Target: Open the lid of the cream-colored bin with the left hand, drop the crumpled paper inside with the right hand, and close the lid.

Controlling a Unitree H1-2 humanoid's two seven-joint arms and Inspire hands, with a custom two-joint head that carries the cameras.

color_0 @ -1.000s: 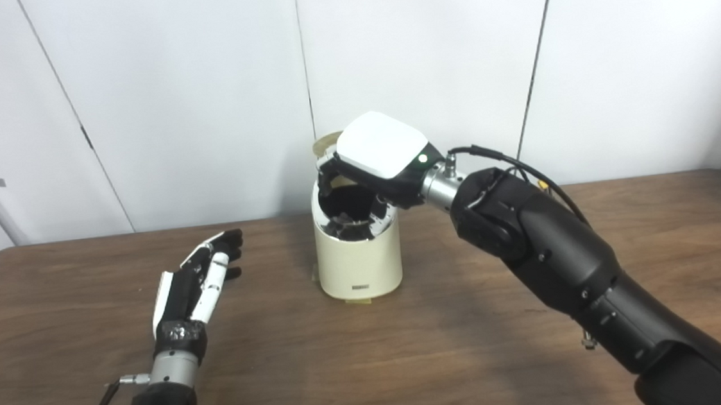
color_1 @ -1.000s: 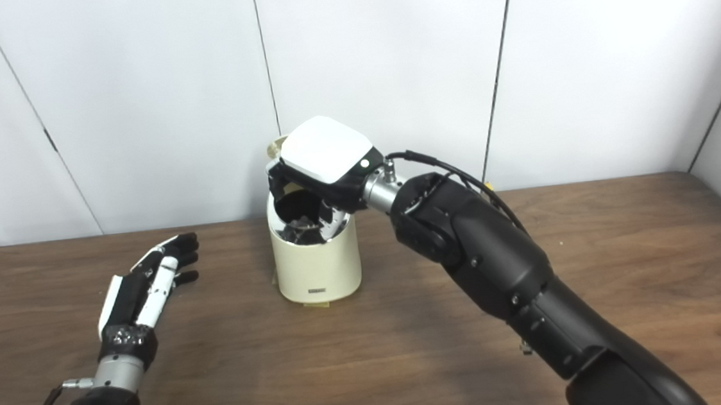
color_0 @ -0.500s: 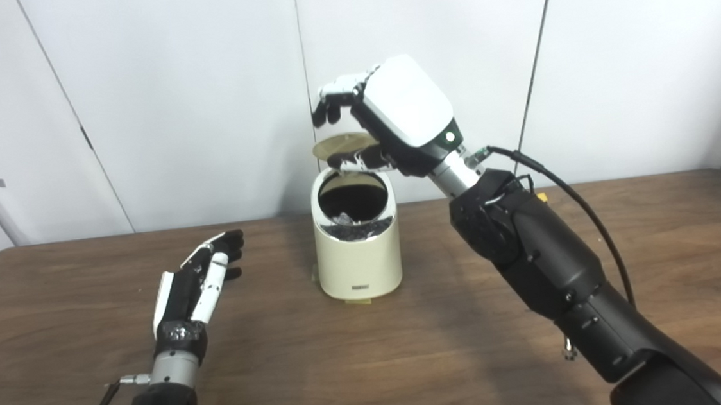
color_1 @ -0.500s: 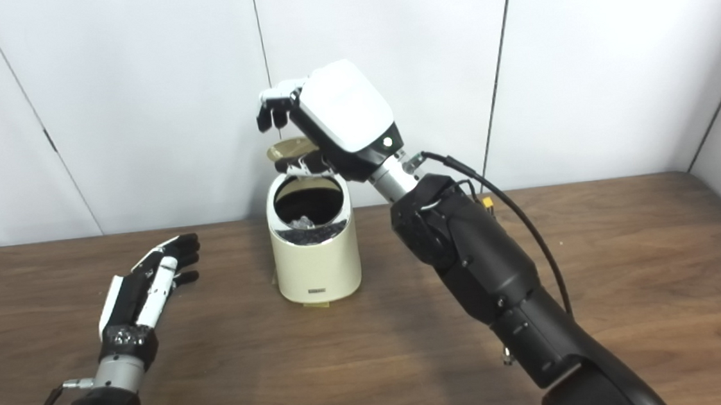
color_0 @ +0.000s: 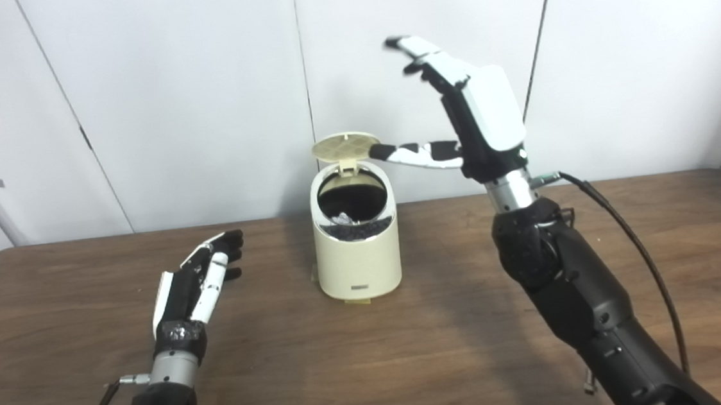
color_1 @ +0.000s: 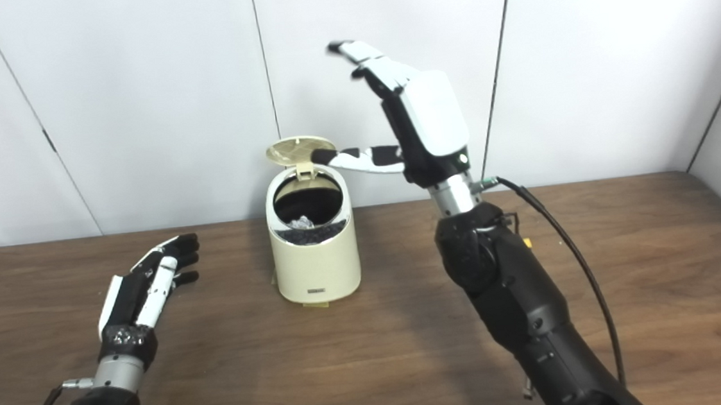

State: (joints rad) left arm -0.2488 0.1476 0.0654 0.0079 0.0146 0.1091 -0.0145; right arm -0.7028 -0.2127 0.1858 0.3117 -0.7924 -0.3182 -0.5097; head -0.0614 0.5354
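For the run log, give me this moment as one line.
left robot hand: open, low over table | right robot hand: open, raised beside bin | lid: up | crumpled paper: inside cream-colored bin

surface: brown wooden table (color_0: 372, 356) | on it: cream-colored bin (color_0: 358, 260), upright, lid up

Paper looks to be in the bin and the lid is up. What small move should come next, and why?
Probably bring the left hand toward the raised lid to press it down. The crumpled paper lies inside the cream-colored bin, the right hand is open and lifted beside it holding nothing, and the left hand hovers open over the table, apart from the bin.
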